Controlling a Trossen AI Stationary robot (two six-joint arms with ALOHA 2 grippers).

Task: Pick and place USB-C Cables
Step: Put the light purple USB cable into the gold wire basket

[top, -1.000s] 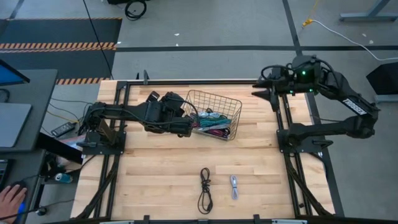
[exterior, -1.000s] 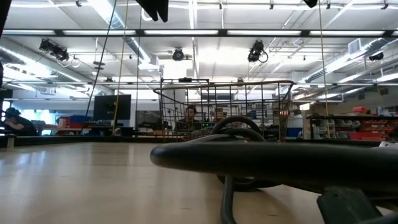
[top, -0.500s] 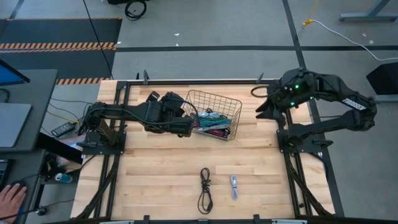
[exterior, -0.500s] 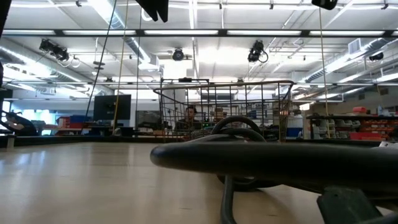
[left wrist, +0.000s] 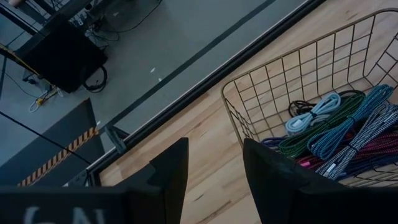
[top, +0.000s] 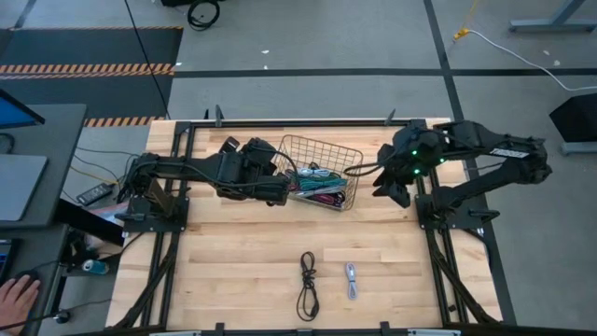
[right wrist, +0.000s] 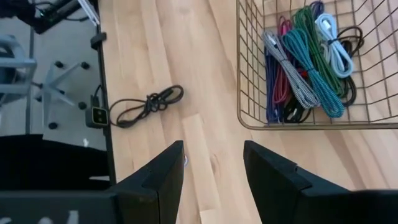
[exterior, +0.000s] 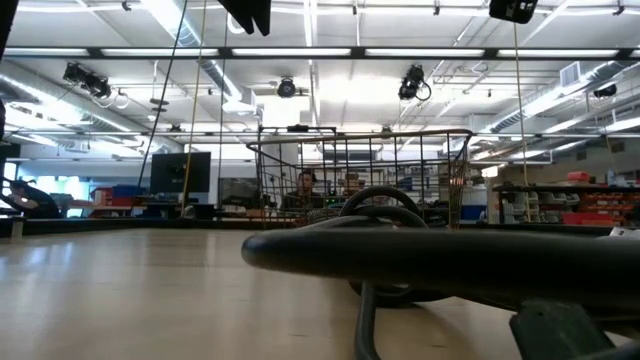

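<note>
A wire-mesh basket (top: 323,141) stands on the far half of the table and holds a pile of USB-C cables (top: 317,184) in teal, green, purple, magenta, pale blue and black. These also show in the left wrist view (left wrist: 336,134) and the right wrist view (right wrist: 305,62). A black cable (top: 307,285) and a pale blue-grey cable (top: 351,280) lie flat on the near half of the table. My left gripper (top: 280,189) hangs open at the basket's left side. My right gripper (top: 385,189) is open just right of the basket. Neither touches anything.
Dark metal frame rails run along the table's left and right sides (top: 438,261) and its far edge. Bare wood lies around the two loose cables. In the low view the black cable (exterior: 420,265) fills the foreground, with the basket (exterior: 365,170) behind it.
My right arm has swung from the table's far right corner toward the left and near side, ending beside the basket's right wall. The left arm, the basket and the loose cables have stayed where they were.
</note>
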